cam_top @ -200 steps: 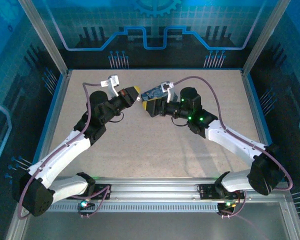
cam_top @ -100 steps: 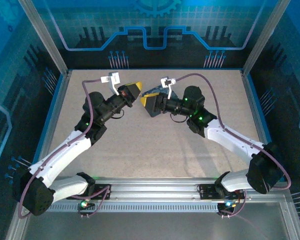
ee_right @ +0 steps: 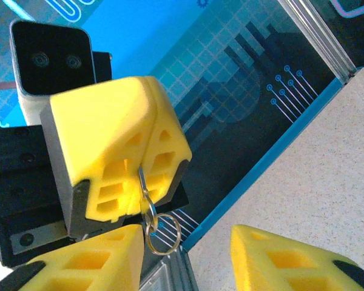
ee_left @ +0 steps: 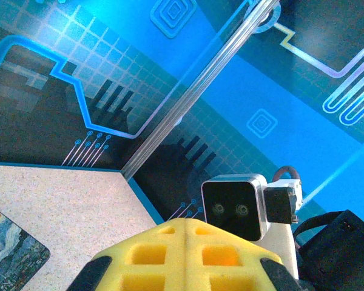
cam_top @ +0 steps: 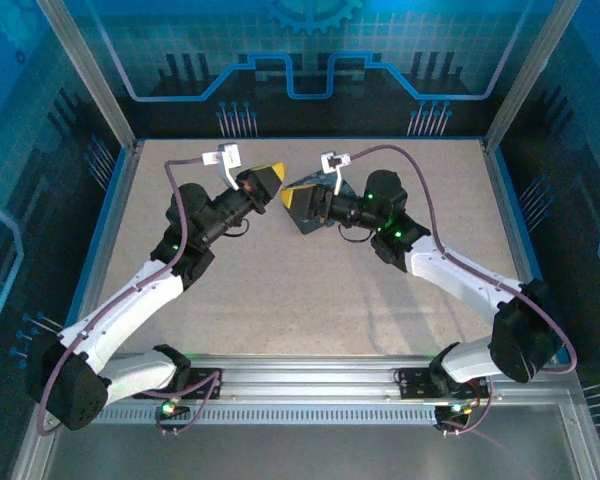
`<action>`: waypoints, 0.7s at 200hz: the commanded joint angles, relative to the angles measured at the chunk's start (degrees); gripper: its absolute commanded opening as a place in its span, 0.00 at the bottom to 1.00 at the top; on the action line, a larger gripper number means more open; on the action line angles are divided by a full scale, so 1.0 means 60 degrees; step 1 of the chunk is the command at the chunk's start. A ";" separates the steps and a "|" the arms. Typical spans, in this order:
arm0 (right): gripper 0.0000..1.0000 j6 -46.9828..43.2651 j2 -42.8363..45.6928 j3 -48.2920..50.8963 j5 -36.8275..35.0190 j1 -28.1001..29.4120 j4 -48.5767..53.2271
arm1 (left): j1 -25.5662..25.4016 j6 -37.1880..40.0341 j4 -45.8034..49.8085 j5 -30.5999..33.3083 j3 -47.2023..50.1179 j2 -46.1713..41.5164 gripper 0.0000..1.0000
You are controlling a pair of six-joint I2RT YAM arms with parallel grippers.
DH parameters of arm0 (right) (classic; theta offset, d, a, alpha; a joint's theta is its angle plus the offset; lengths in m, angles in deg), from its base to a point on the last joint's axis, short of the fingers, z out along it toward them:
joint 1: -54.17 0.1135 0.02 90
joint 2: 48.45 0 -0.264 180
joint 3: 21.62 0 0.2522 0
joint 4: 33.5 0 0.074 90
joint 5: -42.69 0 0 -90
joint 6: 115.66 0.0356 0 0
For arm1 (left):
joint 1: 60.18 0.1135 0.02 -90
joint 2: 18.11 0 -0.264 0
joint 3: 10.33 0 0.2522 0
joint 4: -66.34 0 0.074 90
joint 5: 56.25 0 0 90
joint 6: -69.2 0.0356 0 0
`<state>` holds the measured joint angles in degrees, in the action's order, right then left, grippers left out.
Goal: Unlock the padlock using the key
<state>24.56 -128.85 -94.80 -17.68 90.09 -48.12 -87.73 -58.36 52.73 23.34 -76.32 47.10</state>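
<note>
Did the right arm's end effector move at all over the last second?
Yes. The right end effector has shifted slightly toward the table's back edge, as seen in the top view.

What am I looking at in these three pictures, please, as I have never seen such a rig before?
These are two robot arms on a table, each ending in a gripper with two yellow fingers. The overhead view looks down from behind them: the left gripper and right gripper nearly meet. The other two pictures come from cameras on the wrists, so each arm sees the other. On the table lies a dark-blue tin with a starry print. In the right wrist view, the left gripper is shut on a thin metal piece with a small ring dangling; whether that is the key I cannot tell. The right gripper's own fingers stand open just below it.
</note>
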 commanded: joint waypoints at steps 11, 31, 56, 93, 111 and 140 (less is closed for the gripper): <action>0.40 0.0094 -0.0080 -0.0398 0.0105 -0.0095 -0.0338 | -0.0066 -0.0152 -0.0432 -0.0283 0.0157 0.0005 0.00; 0.38 0.0126 -0.0082 -0.0436 0.0086 -0.0116 -0.0324 | -0.0061 -0.0156 -0.0431 -0.0286 0.0172 0.0007 0.00; 0.34 0.0142 -0.0120 -0.0497 0.0117 -0.0111 -0.0269 | -0.0060 -0.0200 -0.0474 -0.0284 0.0186 0.0030 0.00; 0.30 0.0187 -0.0179 -0.0549 0.0130 -0.0099 -0.0266 | -0.0065 -0.0215 -0.0506 -0.0300 0.0205 0.0026 0.00; 0.29 0.0187 -0.0209 -0.0586 0.0131 -0.0085 -0.0243 | -0.0077 -0.0228 -0.0521 -0.0285 0.0223 0.0039 0.00; 0.25 0.0211 -0.0262 -0.0627 0.0172 -0.0080 -0.0194 | -0.0074 -0.0229 -0.0520 -0.0268 0.0235 0.0044 0.00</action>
<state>25.41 -129.52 -96.27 -17.62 90.09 -48.14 -87.73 -59.43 51.70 22.73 -75.58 47.32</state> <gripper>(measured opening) 0.266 0.066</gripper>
